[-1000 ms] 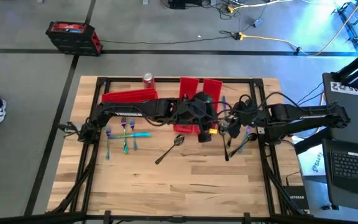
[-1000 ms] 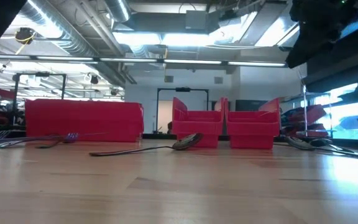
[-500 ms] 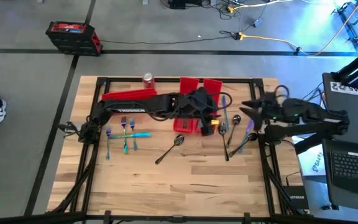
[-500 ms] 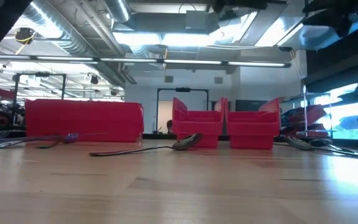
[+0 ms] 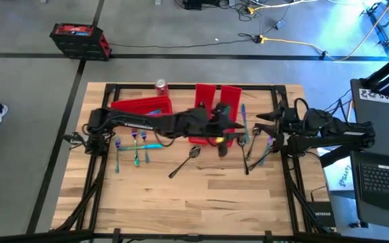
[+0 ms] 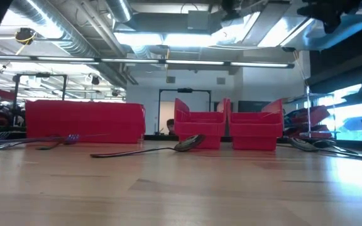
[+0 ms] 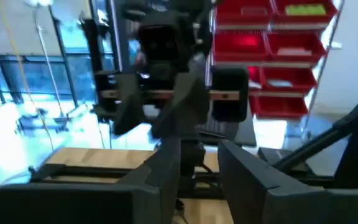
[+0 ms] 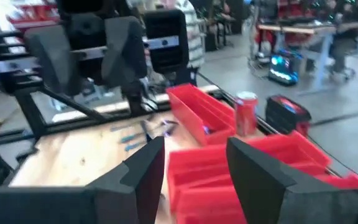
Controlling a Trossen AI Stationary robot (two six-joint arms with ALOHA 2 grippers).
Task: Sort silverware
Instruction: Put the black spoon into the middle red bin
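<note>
My left fingers (image 7: pixel 166 171) hang parted with nothing between them, the left gripper (image 5: pixel 223 140) high over the front ends of the two short red bins (image 5: pixel 219 101) at mid-bench. My right gripper (image 5: pixel 261 119) hovers near the bench's (image 5: pixel 201 202) right edge, its fingers likewise spread and bare. The silverware outside the bins lies in three lots: forks (image 5: pixel 135 144) by the left rail, one dark spoon (image 5: pixel 185 160) alone in the middle, and more pieces (image 5: pixel 254 147) just under my right arm. The long red bin (image 5: pixel 140 104) and soda can (image 5: pixel 160 86) crowd the far edge; the near half is bare wood.
</note>
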